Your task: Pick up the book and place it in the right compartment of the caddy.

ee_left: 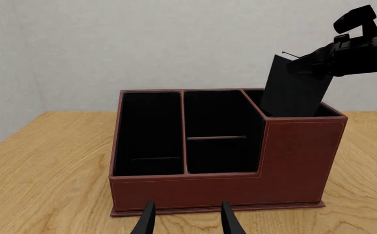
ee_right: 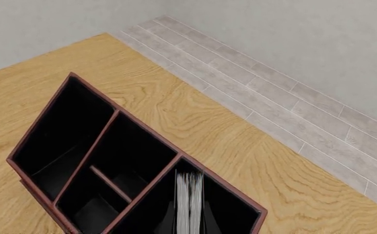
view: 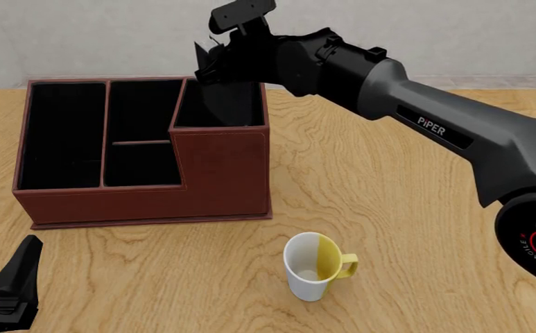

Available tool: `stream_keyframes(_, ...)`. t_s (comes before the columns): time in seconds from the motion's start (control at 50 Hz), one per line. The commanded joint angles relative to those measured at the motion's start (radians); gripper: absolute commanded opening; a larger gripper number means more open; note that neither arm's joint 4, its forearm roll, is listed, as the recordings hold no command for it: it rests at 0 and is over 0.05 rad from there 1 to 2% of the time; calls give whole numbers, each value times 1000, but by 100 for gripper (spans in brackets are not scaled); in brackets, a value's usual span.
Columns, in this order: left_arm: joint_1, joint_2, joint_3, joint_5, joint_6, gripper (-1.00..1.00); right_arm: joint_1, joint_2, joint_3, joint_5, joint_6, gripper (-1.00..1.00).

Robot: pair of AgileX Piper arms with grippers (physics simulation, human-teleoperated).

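The reddish-brown caddy (view: 138,201) stands on the table at the left; it also shows in the left wrist view (ee_left: 175,190) and the right wrist view (ee_right: 65,131). My right gripper (view: 214,61) is shut on the black book (ee_left: 292,90) and holds it upright, slightly tilted. The book's lower end sits inside the tall right compartment (view: 221,159). Its grey-white page edges (ee_right: 189,204) show in the right wrist view. My left gripper (ee_left: 188,222) is open and empty, low in front of the caddy, near the table's front left (view: 13,277).
A white mug with a yellow inside and handle (view: 316,267) stands upright on the table in front of the caddy, to its right. The caddy's long left section (ee_left: 146,131) and two small middle sections (ee_left: 215,131) hold nothing.
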Motion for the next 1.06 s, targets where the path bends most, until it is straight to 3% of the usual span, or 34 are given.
stream_keyframes(0.02, 0, 0, 0, 0, 0, 100, 3, -9, -16, 4, 26, -100)
stream_keyframes(0.3, 0, 0, 0, 0, 0, 100, -3, 0, -33, 17, 22, -100)
stream_keyframes(0.32, 0, 0, 0, 0, 0, 100, -2, 0, -33, 18, 22, 100)
stream_keyframes(0.72, 0, 0, 0, 0, 0, 100, 10, -39, 9, 0, 21, 100)
stream_keyframes(0.74, 0, 0, 0, 0, 0, 100, 12, -81, 79, -61, 23, 100)
stream_keyframes(0.8, 0, 0, 0, 0, 0, 100, 18, -154, 138, -92, 13, 100)
stream_keyframes(0.86, 0, 0, 0, 0, 0, 100, 35, -379, 387, -248, 19, 100)
stream_keyframes(0.94, 0, 0, 0, 0, 0, 100, 40, -501, 506, -291, 16, 100)
stream_keyframes(0.98, 0, 0, 0, 0, 0, 100, 30, -646, 641, -344, 8, 100)
stream_keyframes(1.06, 0, 0, 0, 0, 0, 100, 10, -814, 802, -399, 1, 100)
